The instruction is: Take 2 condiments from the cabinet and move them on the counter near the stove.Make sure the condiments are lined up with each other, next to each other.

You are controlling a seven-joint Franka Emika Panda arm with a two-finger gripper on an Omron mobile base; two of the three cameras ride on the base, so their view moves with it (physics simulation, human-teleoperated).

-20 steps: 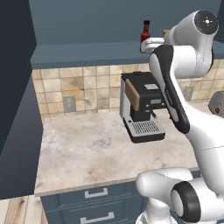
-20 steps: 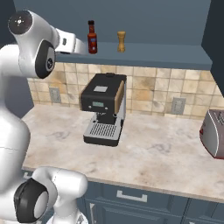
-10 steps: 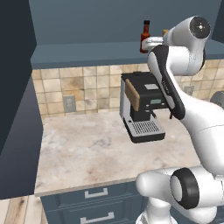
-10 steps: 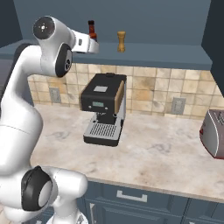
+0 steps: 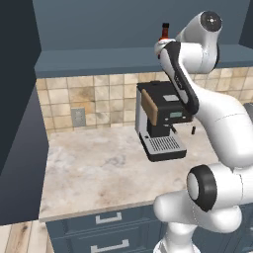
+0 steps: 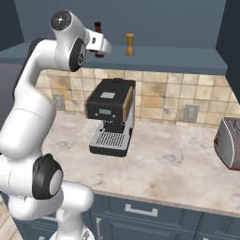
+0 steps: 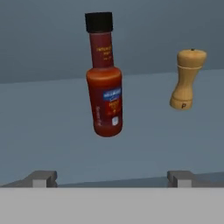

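A: On the left of the hand view, the red hot-sauce bottle [image 7: 104, 78] stands upright on the cabinet [image 6: 187, 28] shelf, black cap on top, straight ahead of the gripper [image 7: 113, 177].

B: And the jaws?

A: Spread wide, one fingertip [image 7: 41, 178] at each side, nothing between them. The bottle is apart from them, further in.

B: To the right?

A: The tan-orange pepper mill [image 7: 187, 79], shorter with a rounded top, on the same shelf, near the red bottle but not touching.

B: And below?

A: From the right base view, a black coffee machine [image 6: 111, 123] sits on the counter [image 6: 178, 164], and a toaster [image 6: 228, 143] is at the far right edge.
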